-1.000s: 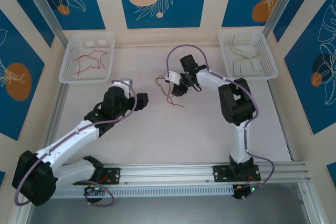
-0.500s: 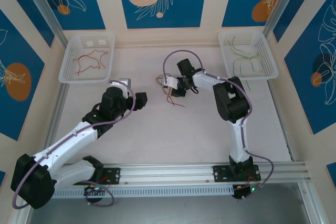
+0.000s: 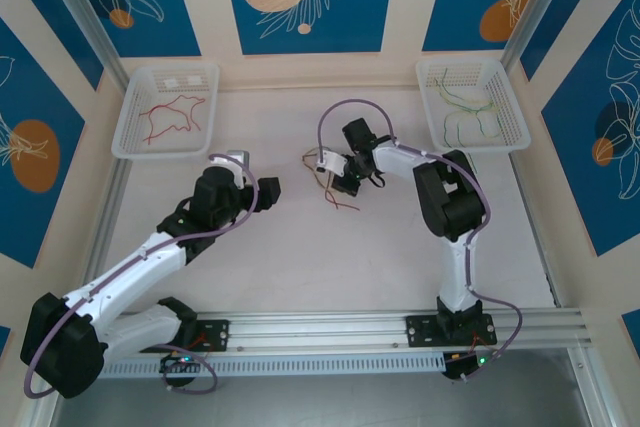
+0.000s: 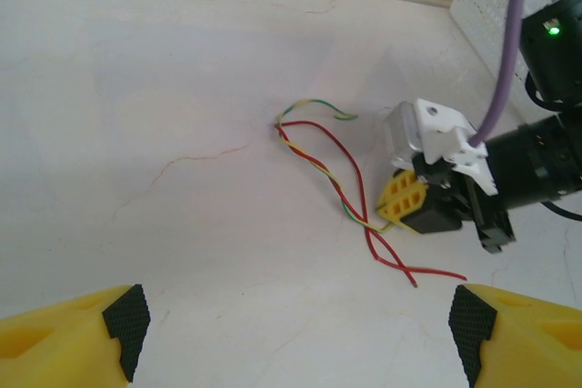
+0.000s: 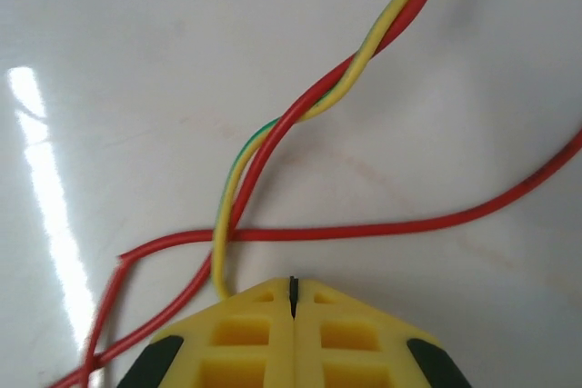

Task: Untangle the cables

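Risk: right gripper [image 5: 291,290], pinched shut on the yellow-green wire [image 5: 225,215], could drag the red wire [image 5: 436,220] too, since they are twisted together, and tighten the tangle | Left gripper [image 4: 300,320]: wide open, empty | Look: thin, limp pair, mid-table toward 12 o'clock

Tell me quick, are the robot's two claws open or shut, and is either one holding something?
Left gripper: open, holding nothing.
Right gripper: shut on the yellow-green cable.
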{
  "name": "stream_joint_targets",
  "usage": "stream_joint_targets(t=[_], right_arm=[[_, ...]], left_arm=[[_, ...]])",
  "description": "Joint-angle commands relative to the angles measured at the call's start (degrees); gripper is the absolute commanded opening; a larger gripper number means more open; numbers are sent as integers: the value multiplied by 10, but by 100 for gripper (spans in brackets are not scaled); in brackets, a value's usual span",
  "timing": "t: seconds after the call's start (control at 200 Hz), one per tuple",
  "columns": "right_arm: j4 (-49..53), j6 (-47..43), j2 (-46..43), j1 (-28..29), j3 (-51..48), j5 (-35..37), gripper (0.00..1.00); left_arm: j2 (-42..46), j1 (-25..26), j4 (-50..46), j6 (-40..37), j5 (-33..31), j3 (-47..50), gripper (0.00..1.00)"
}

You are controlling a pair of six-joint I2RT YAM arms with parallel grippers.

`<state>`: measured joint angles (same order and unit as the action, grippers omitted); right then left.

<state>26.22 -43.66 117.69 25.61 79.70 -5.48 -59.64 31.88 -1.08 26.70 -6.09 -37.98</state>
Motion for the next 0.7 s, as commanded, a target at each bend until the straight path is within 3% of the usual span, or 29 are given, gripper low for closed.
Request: stream_joint_targets(t=[0.0,0.155,0.24,0.31,0.485,0.695], right_arm=[[45,83,-52,9,-15,-47,0],[57,148,-95,15,-29,-73,11],[-6,124,-137,16,-78,-44,19],[-77,79,-152,16,-118,2,32],[15,-31,-87,8,-34,52,36],[34,-111,-58,5,-3,28,44]], left_arm=[[-4,-3,9,6,-3,5,87],[-21,-3,23,13,5,5,87],[-28,-3,24,14,11,2,87],[-29,-3,25,14,12,2,87],[-25,-3,27,14,10,1,87],[-18,-3,22,14,14,3,88]])
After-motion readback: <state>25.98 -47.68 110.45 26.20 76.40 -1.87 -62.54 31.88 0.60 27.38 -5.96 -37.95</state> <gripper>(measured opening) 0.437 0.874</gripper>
